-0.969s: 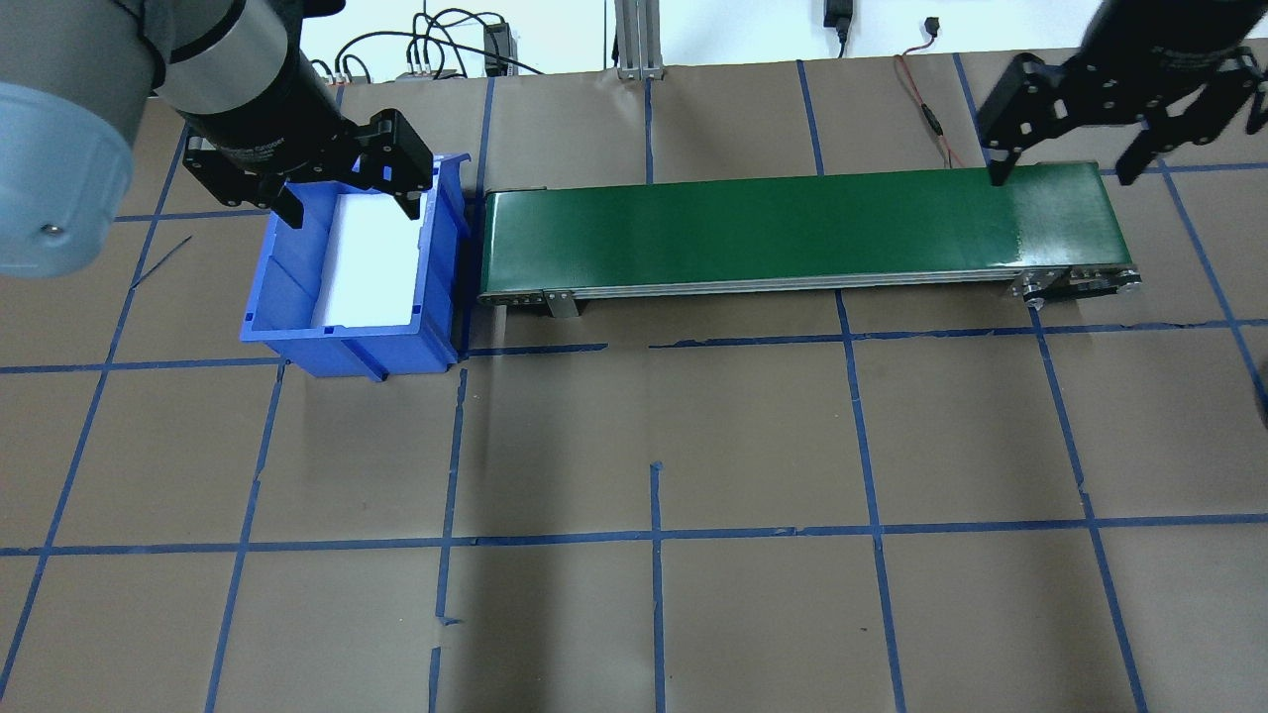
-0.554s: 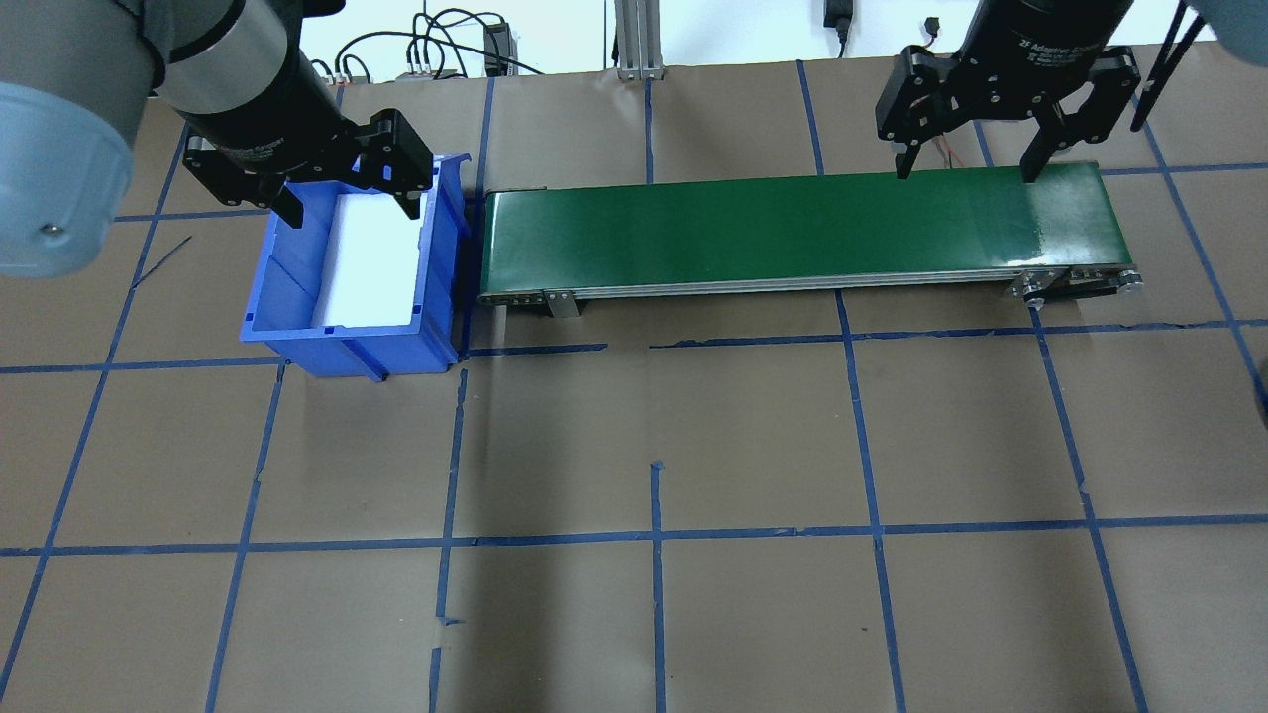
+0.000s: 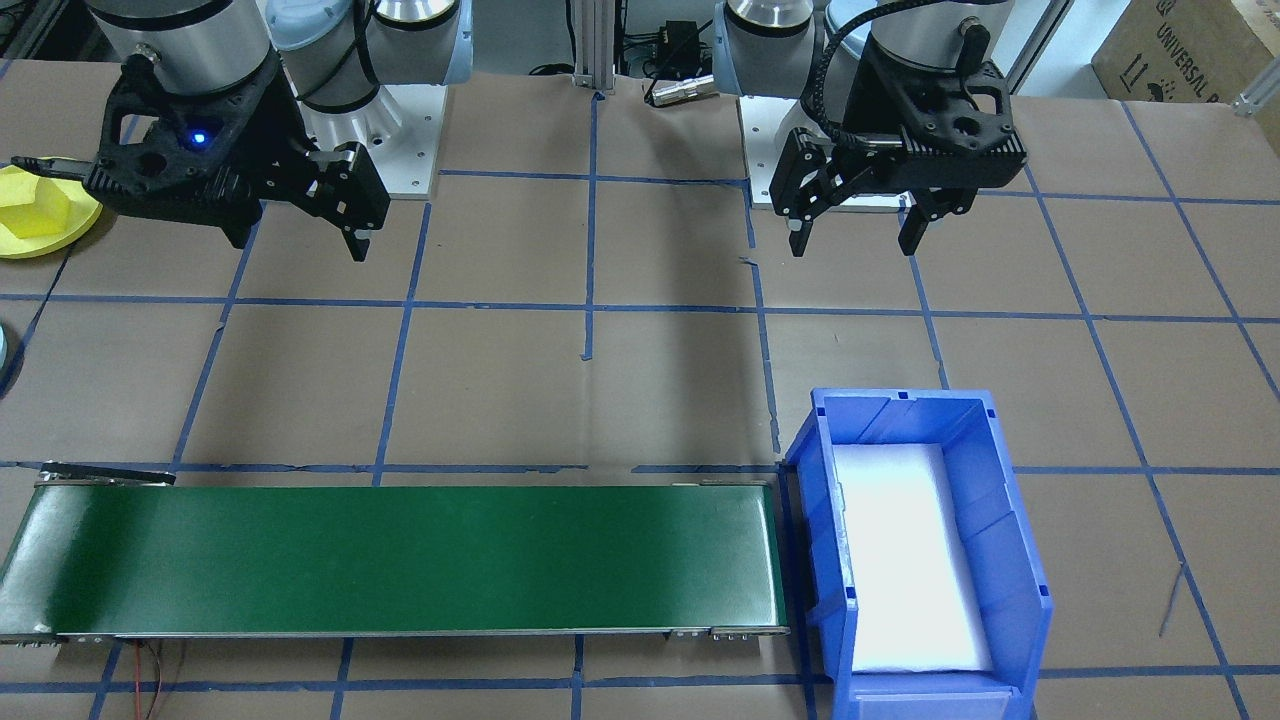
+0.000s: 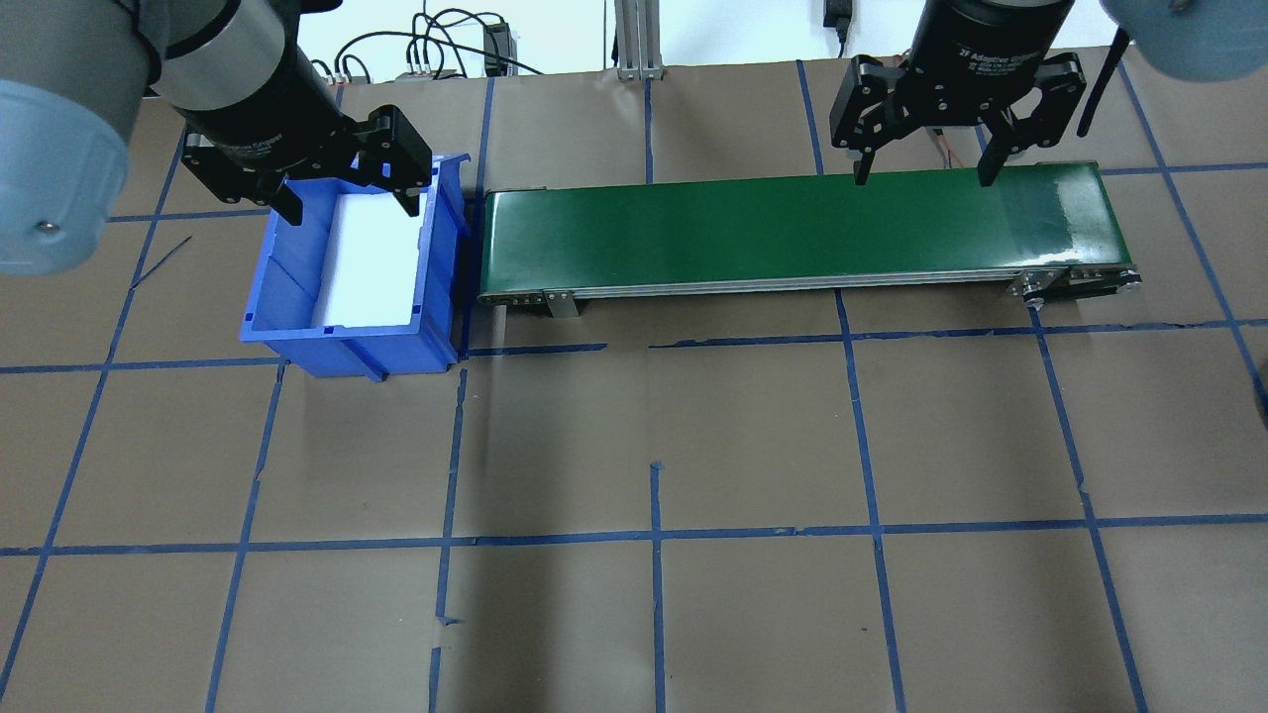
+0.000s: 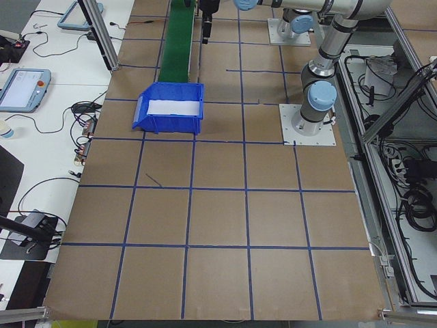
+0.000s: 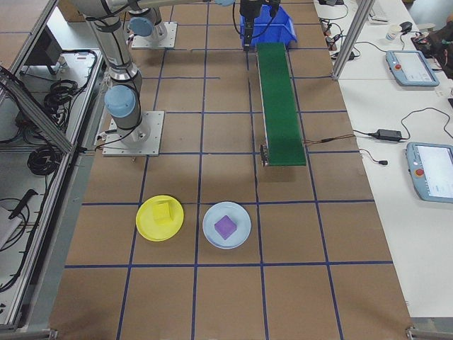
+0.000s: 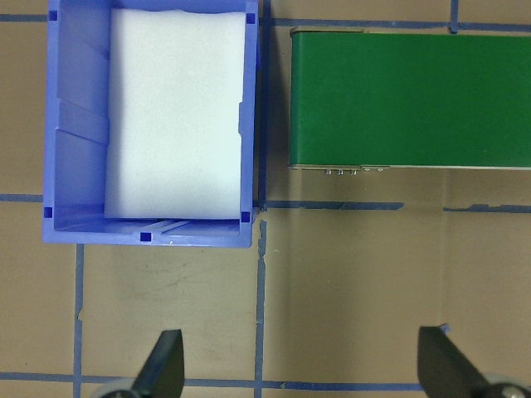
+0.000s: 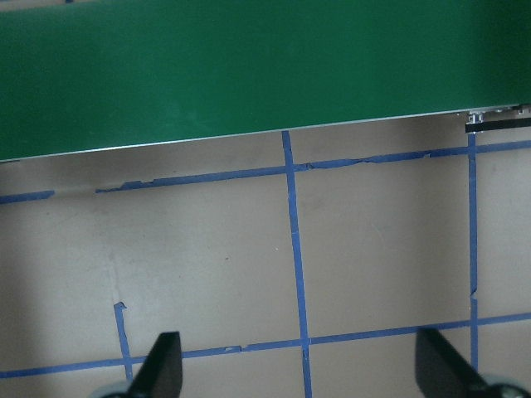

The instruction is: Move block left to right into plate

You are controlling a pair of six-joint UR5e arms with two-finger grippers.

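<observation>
Overhead and front views facing each other, sharing conveyor (image 4: 792, 228) and bin (image 3: 920, 560).

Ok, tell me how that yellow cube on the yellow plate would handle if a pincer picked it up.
The yellow cube looks like foam, so it is probably light and slightly squashy. Its flat faces should rest steady on the yellow plate rather than roll. The matte surface likely grips well.
</observation>
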